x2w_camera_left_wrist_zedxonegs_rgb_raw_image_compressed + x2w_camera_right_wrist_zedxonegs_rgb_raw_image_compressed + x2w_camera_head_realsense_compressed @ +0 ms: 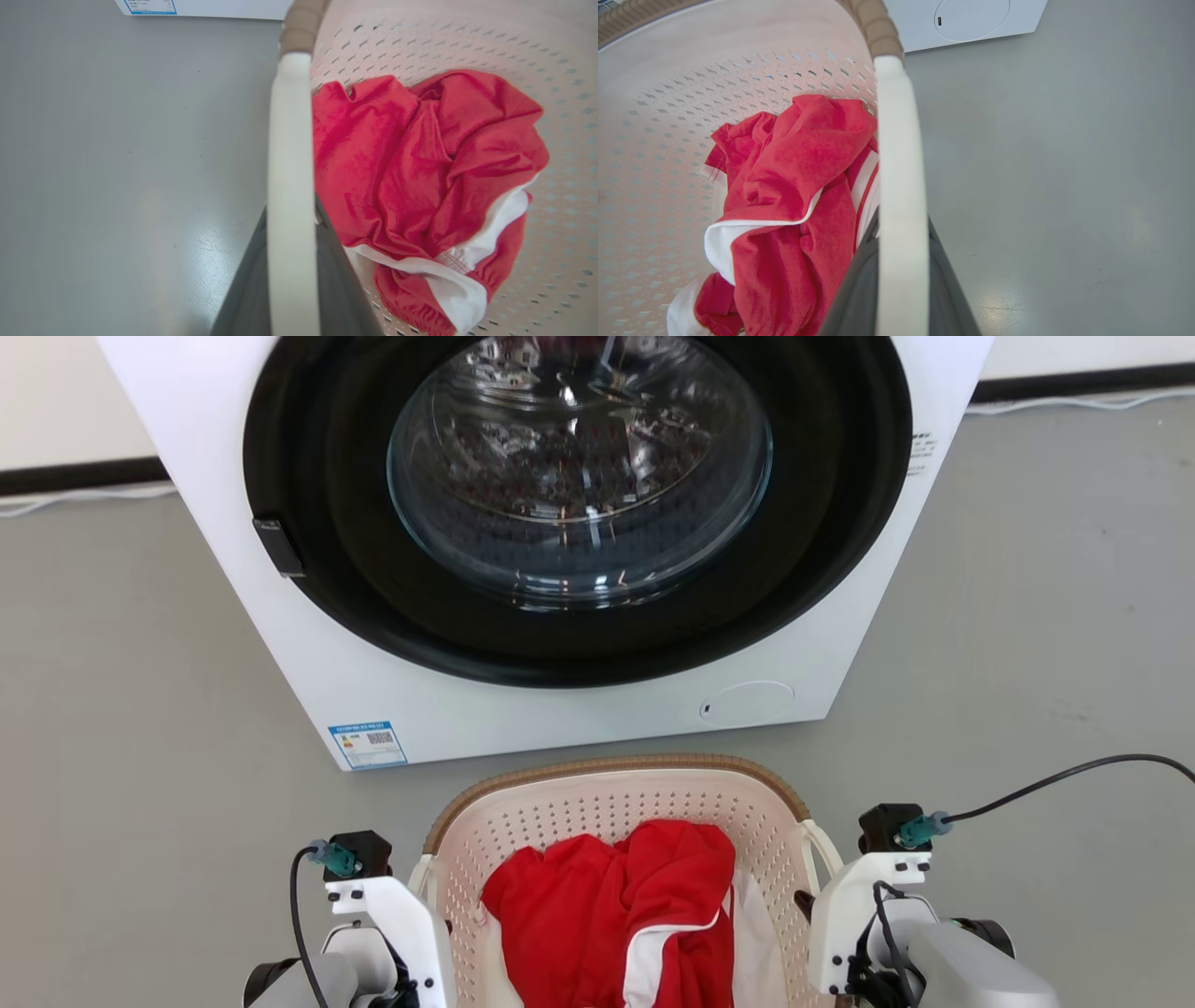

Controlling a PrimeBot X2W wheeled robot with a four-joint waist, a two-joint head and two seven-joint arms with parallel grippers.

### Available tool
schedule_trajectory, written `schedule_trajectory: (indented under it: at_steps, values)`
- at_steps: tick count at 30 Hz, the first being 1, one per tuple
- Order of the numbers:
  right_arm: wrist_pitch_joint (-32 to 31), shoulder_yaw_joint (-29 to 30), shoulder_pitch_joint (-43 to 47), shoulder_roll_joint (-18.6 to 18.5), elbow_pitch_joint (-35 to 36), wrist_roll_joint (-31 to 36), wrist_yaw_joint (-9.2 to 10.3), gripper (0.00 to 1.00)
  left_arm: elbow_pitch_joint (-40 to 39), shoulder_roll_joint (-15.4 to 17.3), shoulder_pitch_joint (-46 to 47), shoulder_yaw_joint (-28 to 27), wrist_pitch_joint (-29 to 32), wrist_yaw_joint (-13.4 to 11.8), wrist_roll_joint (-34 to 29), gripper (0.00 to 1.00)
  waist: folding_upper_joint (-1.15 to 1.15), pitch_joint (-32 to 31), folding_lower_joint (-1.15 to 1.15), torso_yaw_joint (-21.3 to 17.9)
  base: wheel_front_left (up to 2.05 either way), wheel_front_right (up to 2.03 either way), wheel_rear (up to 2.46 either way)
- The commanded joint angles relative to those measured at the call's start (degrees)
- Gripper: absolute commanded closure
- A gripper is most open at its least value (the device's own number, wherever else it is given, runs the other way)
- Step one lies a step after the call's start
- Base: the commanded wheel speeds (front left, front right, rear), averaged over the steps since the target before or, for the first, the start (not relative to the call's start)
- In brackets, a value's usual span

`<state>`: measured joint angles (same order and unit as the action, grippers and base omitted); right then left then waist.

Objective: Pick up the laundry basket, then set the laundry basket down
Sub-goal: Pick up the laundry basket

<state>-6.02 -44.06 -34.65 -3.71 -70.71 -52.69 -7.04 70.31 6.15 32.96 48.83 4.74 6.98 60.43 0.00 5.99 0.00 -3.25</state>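
Sticker: a blue-edged label [368, 744] is stuck low on the washing machine [308, 644], print too small to be read.
Room: grey floor [121, 709], pale wall edged by a dark baseboard [75, 476].
Left gripper [292, 242]: clamped onto the white left handle [289, 140].
Basket: the laundry basket [607, 803] is parked just before the washing machine, between both grippers, red-and-white clothes [607, 896] inside.
Right gripper [903, 233]: pinched onto the right handle [899, 140].
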Motion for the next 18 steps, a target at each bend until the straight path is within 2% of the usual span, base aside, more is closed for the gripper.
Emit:
schedule_trajectory:
  at_steps: [1,9,18]
  values:
    - [-0.16,-1.19,-0.26,0.83,1.57,-0.67,-0.45,1.0,-0.65,1.04,0.96,-0.69,0.16,0.51,0.4,1.0,0.0,-0.67,0.0,-0.04,0.0,0.0,0.0]
    - [-3.7,-3.3,0.09,0.83,2.06,-3.48,-0.45,1.0,-0.42,0.75,0.61,0.48,2.54,0.51,1.88,1.0,0.0,-1.89,0.0,0.21,0.0,0.0,0.0]
    - [-3.72,-5.03,0.02,0.41,2.03,-5.24,-0.45,1.0,-0.48,0.81,0.06,1.49,3.25,0.51,3.14,1.0,0.0,-2.2,0.0,0.54,0.0,0.0,0.0]
